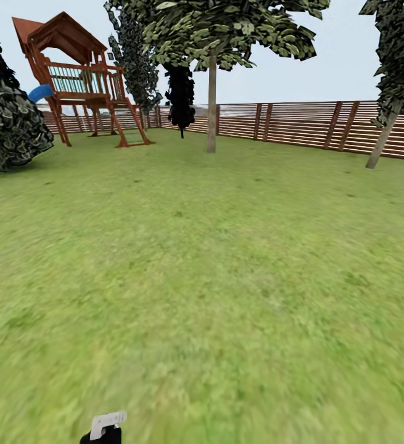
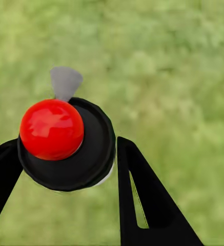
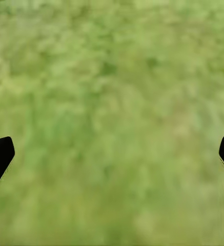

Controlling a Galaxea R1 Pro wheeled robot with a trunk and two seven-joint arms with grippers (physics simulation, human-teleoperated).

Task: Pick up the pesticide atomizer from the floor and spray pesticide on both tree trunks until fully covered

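Observation:
The pesticide atomizer [image 2: 65, 141] has a glossy red ball top, a round black cap and a grey nozzle. It sits between the two black fingers of my left gripper [image 2: 65, 154], which is shut on it above the grass. Its pale nozzle [image 1: 108, 422] peeks in at the head view's lower edge. Far ahead stands one tree with a straight bare trunk [image 1: 211, 105]. A second trunk [image 1: 382, 140] leans by the fence at the right. My right gripper [image 3: 112, 154] is open, fingertips wide apart over bare green grass [image 3: 112, 92].
A brown wooden playset [image 1: 81, 80] with a blue slide stands at the back left, next to a dark round bush [image 1: 7, 120]. A brown slat fence [image 1: 288, 123] rings the lawn. Dark conifers [image 1: 180, 92] stand by it. Open grass [image 1: 202, 259] stretches to the trees.

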